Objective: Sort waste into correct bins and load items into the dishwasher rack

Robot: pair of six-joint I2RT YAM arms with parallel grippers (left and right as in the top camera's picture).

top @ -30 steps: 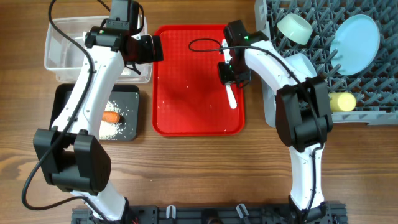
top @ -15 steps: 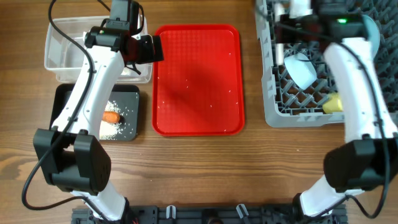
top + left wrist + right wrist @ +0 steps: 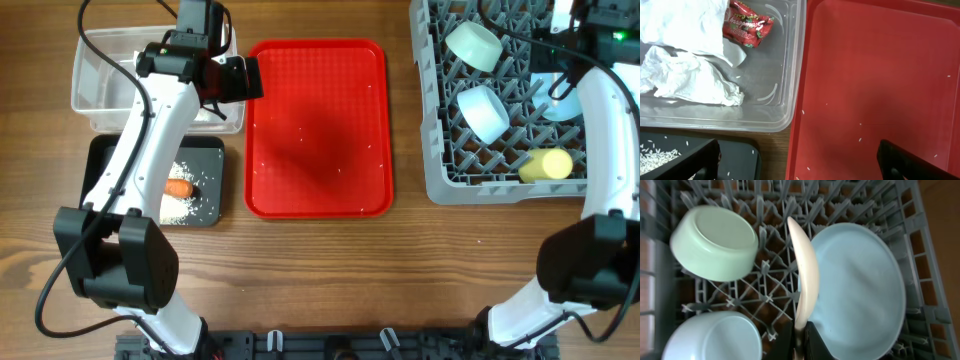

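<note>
Currently my right arm stretches over the dishwasher rack (image 3: 740, 297), the right gripper (image 3: 801, 341) pinching the white plastic spoon (image 3: 805, 270) between the pale green bowl (image 3: 715, 242) and light-blue plate (image 3: 860, 295); my left arm reaches forward, the left gripper (image 3: 799, 159) spread wide above the clear tub (image 3: 785, 75) edge beside the red tray (image 3: 880, 75).

My right arm (image 3: 600, 130) hides most of the light-blue plate (image 3: 556, 100) at the overhead's right side. My right gripper is in view just below the top edge. In the right wrist view the white spoon (image 3: 805, 275) has its lower end buried between my fingers (image 3: 817, 345), and the light-blue bowl (image 3: 715, 337) runs off the lower left.
</note>
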